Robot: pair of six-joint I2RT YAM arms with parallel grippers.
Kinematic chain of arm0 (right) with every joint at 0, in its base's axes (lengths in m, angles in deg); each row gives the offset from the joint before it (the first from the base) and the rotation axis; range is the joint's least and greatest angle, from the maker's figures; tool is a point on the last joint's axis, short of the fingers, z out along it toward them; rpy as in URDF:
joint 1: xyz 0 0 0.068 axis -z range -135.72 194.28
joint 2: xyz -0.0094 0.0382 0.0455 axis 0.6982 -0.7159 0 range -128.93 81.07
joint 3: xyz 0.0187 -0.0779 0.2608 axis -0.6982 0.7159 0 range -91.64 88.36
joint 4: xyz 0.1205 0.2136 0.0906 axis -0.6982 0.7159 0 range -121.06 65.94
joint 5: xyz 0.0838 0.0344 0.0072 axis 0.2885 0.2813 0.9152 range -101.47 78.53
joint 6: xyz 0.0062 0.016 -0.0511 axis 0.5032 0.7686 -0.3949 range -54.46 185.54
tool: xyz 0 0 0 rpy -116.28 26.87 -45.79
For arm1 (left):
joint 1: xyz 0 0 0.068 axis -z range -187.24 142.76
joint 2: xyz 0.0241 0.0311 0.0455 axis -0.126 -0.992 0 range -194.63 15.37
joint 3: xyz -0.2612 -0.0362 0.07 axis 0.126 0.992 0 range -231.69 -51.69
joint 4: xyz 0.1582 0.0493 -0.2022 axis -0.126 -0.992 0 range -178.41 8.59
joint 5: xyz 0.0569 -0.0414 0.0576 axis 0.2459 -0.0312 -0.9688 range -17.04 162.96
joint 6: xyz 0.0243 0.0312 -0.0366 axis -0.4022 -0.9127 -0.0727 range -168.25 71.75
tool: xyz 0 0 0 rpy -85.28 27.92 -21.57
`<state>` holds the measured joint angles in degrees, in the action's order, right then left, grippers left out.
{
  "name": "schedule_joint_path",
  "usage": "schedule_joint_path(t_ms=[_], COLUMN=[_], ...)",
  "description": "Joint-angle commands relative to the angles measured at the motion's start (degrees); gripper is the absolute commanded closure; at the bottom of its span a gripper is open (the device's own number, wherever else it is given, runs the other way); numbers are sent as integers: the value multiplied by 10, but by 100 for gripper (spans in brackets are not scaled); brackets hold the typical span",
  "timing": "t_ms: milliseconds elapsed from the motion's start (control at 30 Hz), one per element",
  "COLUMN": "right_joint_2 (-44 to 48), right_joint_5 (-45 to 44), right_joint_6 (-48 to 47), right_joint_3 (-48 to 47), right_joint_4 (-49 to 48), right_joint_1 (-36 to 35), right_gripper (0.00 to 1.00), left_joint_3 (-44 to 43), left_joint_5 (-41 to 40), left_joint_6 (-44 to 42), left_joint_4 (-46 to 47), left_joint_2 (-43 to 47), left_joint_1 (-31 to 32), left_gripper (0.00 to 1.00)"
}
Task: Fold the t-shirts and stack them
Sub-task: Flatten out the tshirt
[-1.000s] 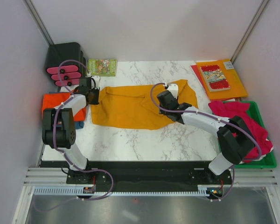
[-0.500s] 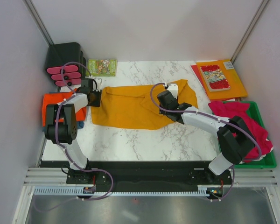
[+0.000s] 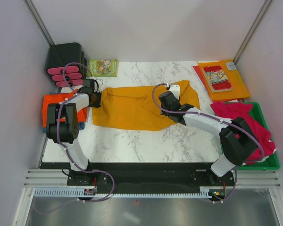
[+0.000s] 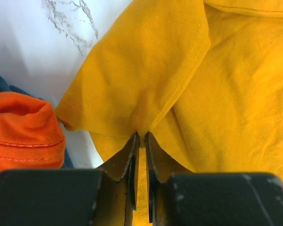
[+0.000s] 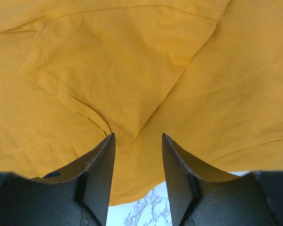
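Left wrist view: left fingers point(image 4: 125, 162) nearly closed, pinching bottom hem corner of soft golden-orange cloth t-shirt point(image 4: 226, 94) spread on marble worktop point(image 4: 33, 42); right fingers point(image 5: 101, 160) open above it, empty. Probably starting another fold; next calls for right grasp.

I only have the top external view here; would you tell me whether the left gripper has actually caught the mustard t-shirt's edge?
Observer: Yes. The left wrist view shows the left gripper shut on a puckered fold of the mustard t-shirt, next to a stitched hem.
Operator: Thank you. Is the right gripper gripping anything?
Observer: No. In the right wrist view the right gripper stands open over the same shirt, with nothing pinched.
Operator: Is anything close to the left pinch?
Observer: The red-orange t-shirt has its stitched hem right beside the mustard corner. I cannot tell whether they touch.
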<state>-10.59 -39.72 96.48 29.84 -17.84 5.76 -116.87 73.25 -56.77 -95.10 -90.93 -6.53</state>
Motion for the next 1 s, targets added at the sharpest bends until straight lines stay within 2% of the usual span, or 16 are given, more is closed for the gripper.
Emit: schedule_joint_path(t_ms=[0,100,233,300,467,633,767,967], right_joint_2=[4,7,15,21,26,-8,-57,-70], right_joint_5=[4,3,-15,-28,-12,9,21,65], right_joint_6=[13,12,15,13,14,0,-6,17], right_joint_3=[10,10,12,15,26,11,-24,-40], right_joint_4=[-19,-20,-17,-13,-14,-27,-32,-45], right_joint_1=[-4,-5,-4,0,42,59,60,50], right_gripper=[49,49,45,41,35,41,49,53], left_joint_3=[-18,-14,-1,6,15,17,22,27], left_joint_5=[-1,-14,-6,-6,23,30,30,30], left_joint_6=[-11,-10,-8,-5,3,7,8,3], left_joint_4=[-2,-1,6,8,9,8,8,9], left_joint_2=[6,14,43,57,101,99,91,94], left_joint_1=[-2,-3,-2,-2,-2,-2,-2,-2], left_gripper=[86,98,98,98,98,98,98,98])
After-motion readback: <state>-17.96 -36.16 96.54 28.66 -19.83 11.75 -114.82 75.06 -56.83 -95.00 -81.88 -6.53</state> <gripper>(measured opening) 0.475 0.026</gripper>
